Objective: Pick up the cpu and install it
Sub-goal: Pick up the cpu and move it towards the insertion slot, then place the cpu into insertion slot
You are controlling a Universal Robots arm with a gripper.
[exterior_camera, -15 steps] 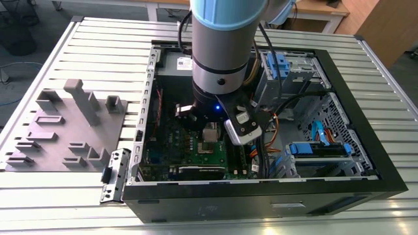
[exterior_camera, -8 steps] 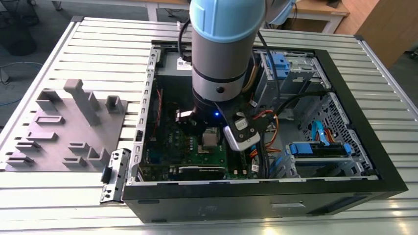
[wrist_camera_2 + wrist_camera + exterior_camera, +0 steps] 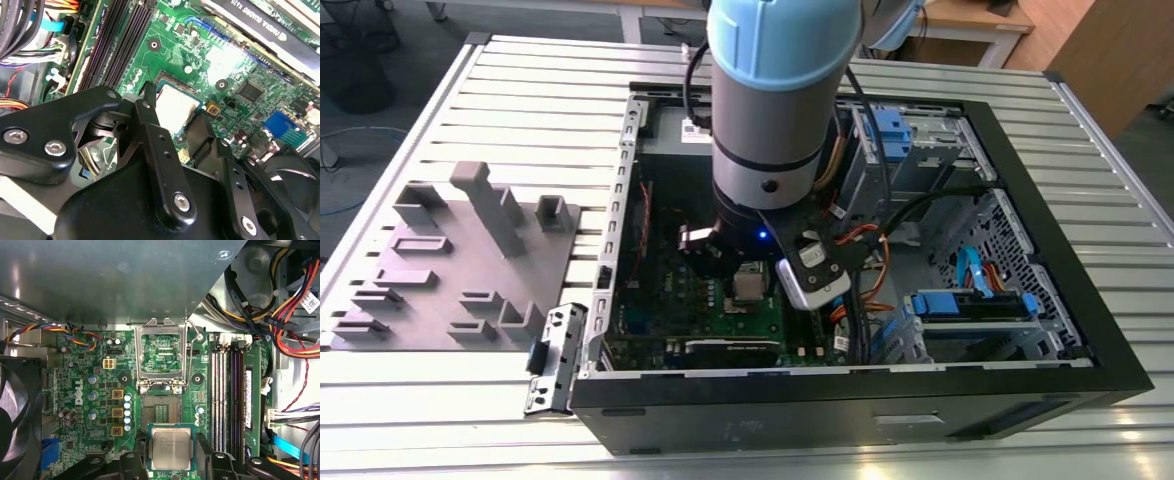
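The cpu (image 3: 171,449) is a thin, stiff, light square with a smooth metal lid. I judge its underside fragile and its top slippery, so the sound hold is by two opposite edges, kept level. The jaws have it that way: closed onto its sides, no wider than the chip, with a black finger (image 3: 204,456) against each edge. It is held over the green motherboard (image 3: 100,390), just beside the bare socket (image 3: 160,412), whose metal frame (image 3: 161,357) stands open. In the exterior view it sits toward six o'clock inside the computer case (image 3: 1067,370). The grey tray (image 3: 454,260) lies at nine o'clock from it on the desk (image 3: 534,90).
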